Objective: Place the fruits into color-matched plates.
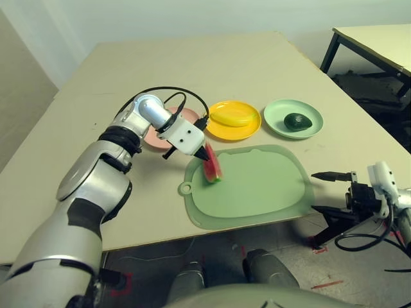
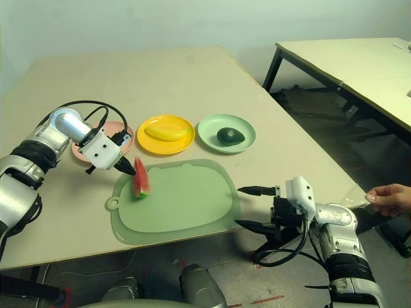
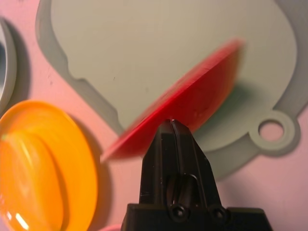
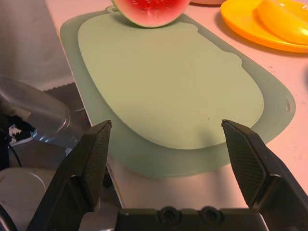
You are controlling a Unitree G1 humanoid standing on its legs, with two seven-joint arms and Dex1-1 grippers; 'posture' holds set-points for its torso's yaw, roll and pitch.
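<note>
A red watermelon wedge [image 1: 213, 170] with green rind stands on the left end of the large green mat [image 1: 257, 186]. My left gripper [image 1: 207, 154] is shut, its tips at the wedge's upper edge [image 3: 192, 106]. The pale pink plate [image 1: 153, 138] lies just behind that wrist, partly hidden by it. A yellow banana [image 1: 231, 117] rests in the yellow plate [image 1: 247, 130], and a dark green avocado [image 1: 297, 121] in the mint green plate [image 1: 277, 115]. My right gripper [image 1: 314, 191] hangs open off the table's front right corner, facing the mat.
The mat's ring tab [image 1: 186, 188] points to the left. A person's hand [image 2: 390, 197] is at the far right, beside my right arm. A second table [image 1: 379, 42] stands at the back right.
</note>
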